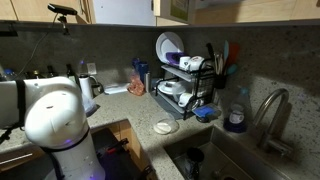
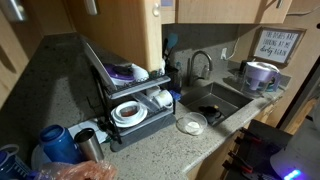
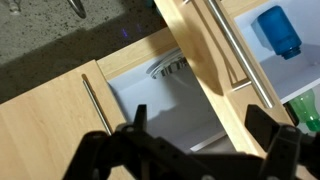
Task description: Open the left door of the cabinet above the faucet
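My gripper point(image 3: 190, 158) spreads wide and empty before the cabinet point(image 3: 150, 105). The flat tan wooden left door point(image 3: 205, 62) stands ajar, with a slim steel bar handle point(image 3: 240, 55).

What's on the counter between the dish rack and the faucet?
A small blue container stands between the dish rack and the faucet, seen in an exterior view.

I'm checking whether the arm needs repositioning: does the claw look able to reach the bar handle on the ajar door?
Probably yes. In the wrist view the open claw faces the bar handle on the ajar door, and nothing visible lies between them.
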`<state>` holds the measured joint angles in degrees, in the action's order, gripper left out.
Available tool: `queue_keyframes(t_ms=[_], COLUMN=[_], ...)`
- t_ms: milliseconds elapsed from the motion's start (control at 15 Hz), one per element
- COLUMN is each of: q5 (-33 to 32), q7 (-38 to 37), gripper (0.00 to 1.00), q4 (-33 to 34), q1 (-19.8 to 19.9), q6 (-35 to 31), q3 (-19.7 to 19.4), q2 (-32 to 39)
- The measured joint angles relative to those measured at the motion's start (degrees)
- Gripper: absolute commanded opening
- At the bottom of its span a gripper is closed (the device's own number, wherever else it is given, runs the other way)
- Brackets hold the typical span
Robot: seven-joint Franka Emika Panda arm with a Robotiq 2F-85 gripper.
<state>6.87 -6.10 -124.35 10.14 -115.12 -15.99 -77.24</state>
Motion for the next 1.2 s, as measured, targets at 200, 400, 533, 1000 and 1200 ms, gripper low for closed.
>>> queue_keyframes(t_ms=[200,400,533,1000,1200], q5=[-0.2,-0.2,-0.3,-0.3,-0.3], q7=[0.0,-0.2,-0.3,-1.1,-1.1], gripper=[0.56,0.34,0.18,0.0,0.0], q4=[0.0,-0.2,-0.8,-2.7,-2.7], q1=[1.0,1.7,2.2,2.9,2.9], q6=[-1.2,-3.5,-5.9,-8.9,-8.8], q3=[-0.3,-0.3,-0.2,1.3,1.4], q2=[0.7,2.1,3.4,8.1,8.6])
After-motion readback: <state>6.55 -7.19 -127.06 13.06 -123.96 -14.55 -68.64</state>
